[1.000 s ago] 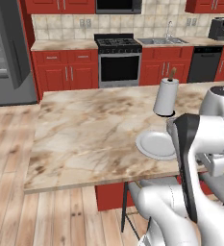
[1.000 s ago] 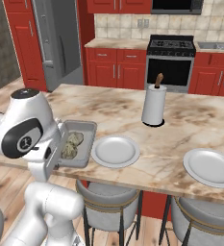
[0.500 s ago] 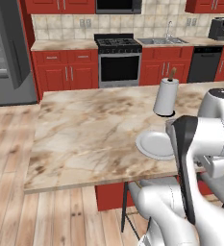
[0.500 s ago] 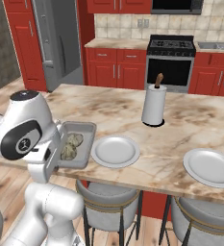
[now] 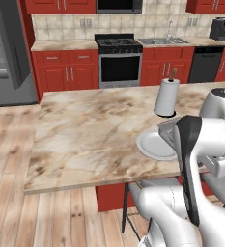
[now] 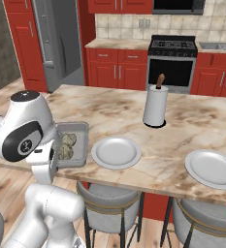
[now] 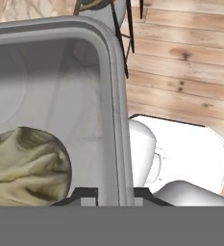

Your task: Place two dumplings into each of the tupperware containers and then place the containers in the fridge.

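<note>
Grey and partly see-through, the tupperware container [image 7: 51, 57] is directly in front of the gripper [image 7: 116, 194], whose jaws are closed narrow over the container's flared rim, one tip inside and one outside. In the right base view the container [image 6: 79, 145] is held up above the counter [image 6: 192, 126], just beside a white plate [image 6: 116, 152]. It looks light and stiff, but probably smooth, so I judge a pinch on the rim wall is the only good hold, and it may tip with the dumplings [image 7: 27, 166] inside. Its long axis runs away from the gripper, across the counter. Two dumplings [image 6: 67, 146] lie in it, soft and loose.
</note>
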You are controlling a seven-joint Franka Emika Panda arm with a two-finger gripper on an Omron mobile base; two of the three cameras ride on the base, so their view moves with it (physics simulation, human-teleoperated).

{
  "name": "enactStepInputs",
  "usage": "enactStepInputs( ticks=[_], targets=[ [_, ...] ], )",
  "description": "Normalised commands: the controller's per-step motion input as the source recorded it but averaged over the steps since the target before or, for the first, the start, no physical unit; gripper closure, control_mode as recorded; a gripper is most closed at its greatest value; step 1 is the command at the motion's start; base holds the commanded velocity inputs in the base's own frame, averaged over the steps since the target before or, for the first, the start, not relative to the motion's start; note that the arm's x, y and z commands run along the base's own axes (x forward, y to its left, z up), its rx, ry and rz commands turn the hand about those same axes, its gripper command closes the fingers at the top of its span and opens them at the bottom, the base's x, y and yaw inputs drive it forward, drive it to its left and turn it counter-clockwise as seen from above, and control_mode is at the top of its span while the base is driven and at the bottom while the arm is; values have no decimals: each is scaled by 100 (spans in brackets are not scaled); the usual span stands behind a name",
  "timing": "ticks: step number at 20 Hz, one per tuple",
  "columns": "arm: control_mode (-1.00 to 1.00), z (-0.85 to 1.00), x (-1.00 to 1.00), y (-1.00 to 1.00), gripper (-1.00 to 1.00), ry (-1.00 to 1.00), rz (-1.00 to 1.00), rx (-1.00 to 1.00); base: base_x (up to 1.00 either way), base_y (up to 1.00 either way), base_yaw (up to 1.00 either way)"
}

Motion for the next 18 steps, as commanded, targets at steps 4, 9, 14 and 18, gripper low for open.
enactStepInputs(
  ticks=[4, 9, 14, 18],
  targets=[
    [-100, 0, 0, 11, 100, 0, 0, 0, 0, 0, 0],
    [100, 0, 0, 0, 100, 0, 0, 0, -20, 44, 0],
    [100, 0, 0, 0, 100, 0, 0, 0, -40, 100, 4],
    [100, 0, 0, 0, 100, 0, 0, 0, -51, 100, 17]
  ],
)
